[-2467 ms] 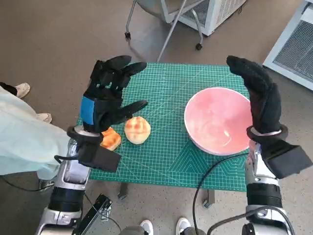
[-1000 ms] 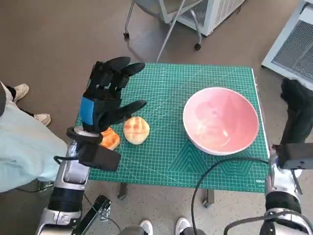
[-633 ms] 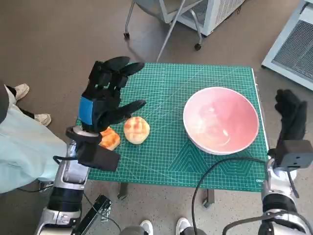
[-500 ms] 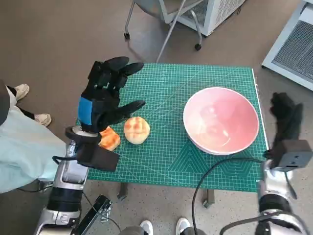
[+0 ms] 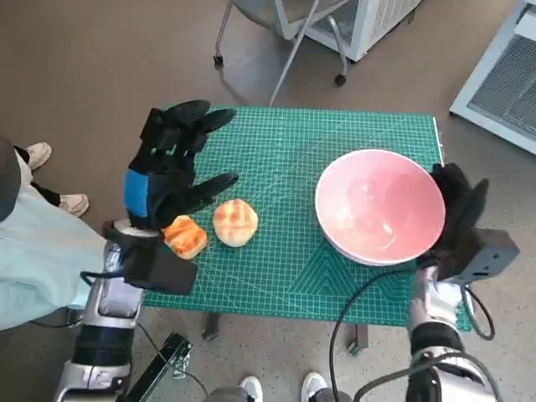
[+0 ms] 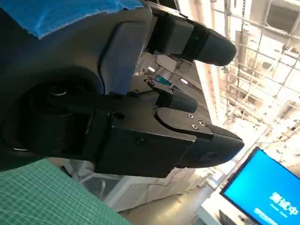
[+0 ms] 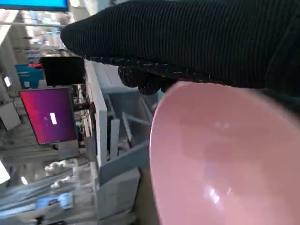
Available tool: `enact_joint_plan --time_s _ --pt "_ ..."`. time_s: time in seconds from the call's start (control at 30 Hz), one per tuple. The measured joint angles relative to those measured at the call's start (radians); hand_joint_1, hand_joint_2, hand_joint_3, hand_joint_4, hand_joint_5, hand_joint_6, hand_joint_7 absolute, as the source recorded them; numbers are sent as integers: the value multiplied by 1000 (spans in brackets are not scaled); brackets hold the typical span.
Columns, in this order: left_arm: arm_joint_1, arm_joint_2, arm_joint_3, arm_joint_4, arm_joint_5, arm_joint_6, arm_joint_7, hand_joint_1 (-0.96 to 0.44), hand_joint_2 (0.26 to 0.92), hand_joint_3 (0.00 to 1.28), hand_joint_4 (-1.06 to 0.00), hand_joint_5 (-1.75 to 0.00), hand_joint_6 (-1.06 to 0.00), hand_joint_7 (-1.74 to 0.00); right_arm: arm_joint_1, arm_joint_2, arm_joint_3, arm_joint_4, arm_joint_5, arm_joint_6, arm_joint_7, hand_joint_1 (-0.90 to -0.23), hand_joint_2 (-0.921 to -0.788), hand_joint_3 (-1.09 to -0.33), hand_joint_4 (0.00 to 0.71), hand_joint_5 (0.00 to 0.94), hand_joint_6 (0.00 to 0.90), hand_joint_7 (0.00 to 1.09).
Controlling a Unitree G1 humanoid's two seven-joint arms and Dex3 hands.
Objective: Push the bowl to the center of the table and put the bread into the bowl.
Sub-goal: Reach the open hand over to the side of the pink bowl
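At the lower right of the head view, the gloved right hand (image 5: 459, 219) stands just off the table's right edge, pressed close against the outer wall of the pink bowl (image 5: 379, 204); whether it touches the rim cannot be told, and how its fingers lie is not clear, though it holds nothing visible. In the right wrist view the glove (image 7: 197, 42) runs along the top with the bowl (image 7: 220, 168) directly beneath it. At the left of the head view, the left hand (image 5: 167, 177), blue tape across its back, hovers with fingers spread wide and empty above two pieces of bread: an orange-brown piece (image 5: 185, 237) and a round pale bun (image 5: 235, 222) just beside it on the green cutting mat (image 5: 293, 151). A person's shoes (image 5: 38, 152) show at the far left
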State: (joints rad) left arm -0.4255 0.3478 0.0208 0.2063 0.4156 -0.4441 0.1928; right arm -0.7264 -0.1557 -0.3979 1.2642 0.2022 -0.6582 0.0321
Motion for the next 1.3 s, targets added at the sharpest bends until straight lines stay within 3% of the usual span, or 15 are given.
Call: enact_joint_plan --time_s 0.3,0.47,0.73,0.9,1.3 --pt "21 4 6 -36 2 14 0 -176 921 82 -184 -761 -235 -828 -53 41 -20 12 4 53 0 -493 -921 -1050 221 3 21 735" --pt "34 5 13 -57 3 27 0 -169 921 83 -184 -755 -234 -827 -86 59 -36 17 24 72 1 -490 -921 -1039 201 1 3 768" --pt "62 8 26 -95 4 46 0 -166 921 89 -187 -748 -234 -826 -132 81 -64 26 50 92 5 -550 -921 -975 203 5 -1 803" --pt "78 11 35 -112 4 51 0 -167 921 92 -187 -743 -235 -826 -153 90 -64 35 47 110 3 -565 -921 -974 212 10 -1 843" --pt "101 18 47 -118 8 60 1 -173 921 100 -192 -729 -236 -823 -195 97 -37 38 16 148 -28 -523 -921 -996 228 20 -1 862"
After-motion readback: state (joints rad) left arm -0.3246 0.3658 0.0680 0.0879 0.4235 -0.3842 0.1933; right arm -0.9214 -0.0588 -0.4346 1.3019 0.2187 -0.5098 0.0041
